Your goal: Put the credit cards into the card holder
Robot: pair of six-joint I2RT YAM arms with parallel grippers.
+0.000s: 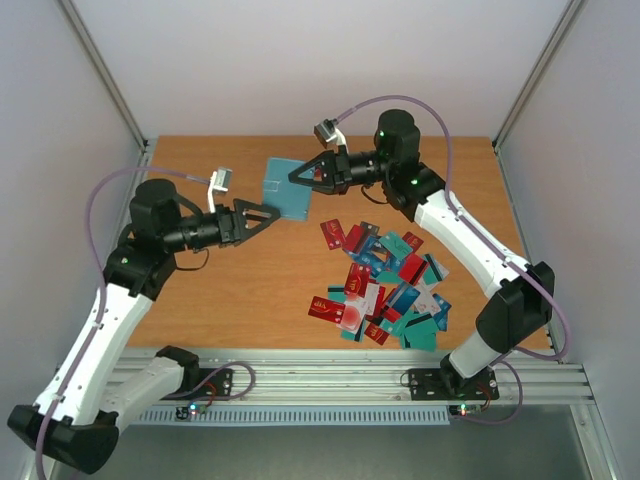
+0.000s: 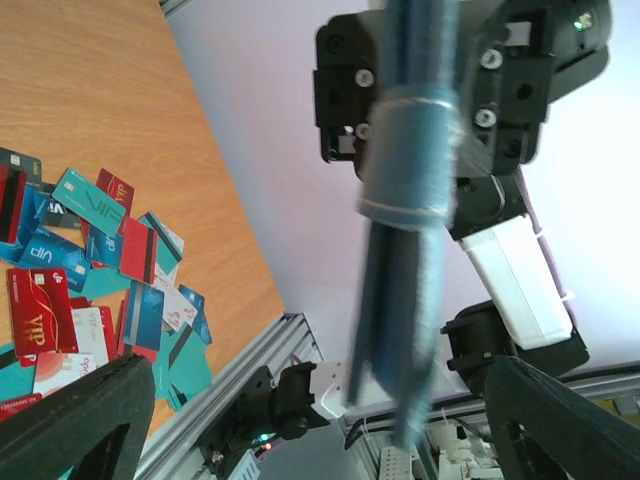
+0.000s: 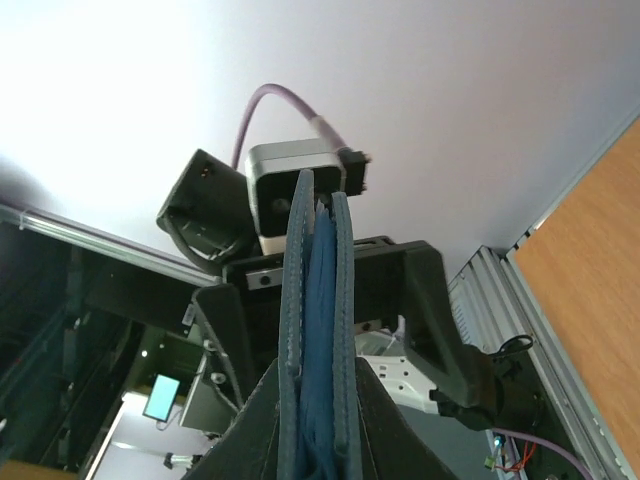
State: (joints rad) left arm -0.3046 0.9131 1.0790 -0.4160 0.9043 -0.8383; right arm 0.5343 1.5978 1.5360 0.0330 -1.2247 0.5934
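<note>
The teal-blue card holder (image 1: 287,188) is held up in the air over the far middle of the table. My right gripper (image 1: 303,178) is shut on its right edge. In the right wrist view (image 3: 318,362) the holder (image 3: 318,270) stands edge-on between the fingers. My left gripper (image 1: 276,213) is open at the holder's lower left corner. In the left wrist view (image 2: 315,380) its fingers (image 2: 80,415) stand wide apart, with the blurred holder (image 2: 405,200) between them and untouched. The credit cards (image 1: 385,285), red, teal, blue and white, lie heaped on the table and also show in the left wrist view (image 2: 90,270).
The wooden table (image 1: 220,290) has white walls at the back and sides. A metal rail (image 1: 330,375) with the arm bases runs along the near edge. The card heap lies below the right arm (image 1: 470,245).
</note>
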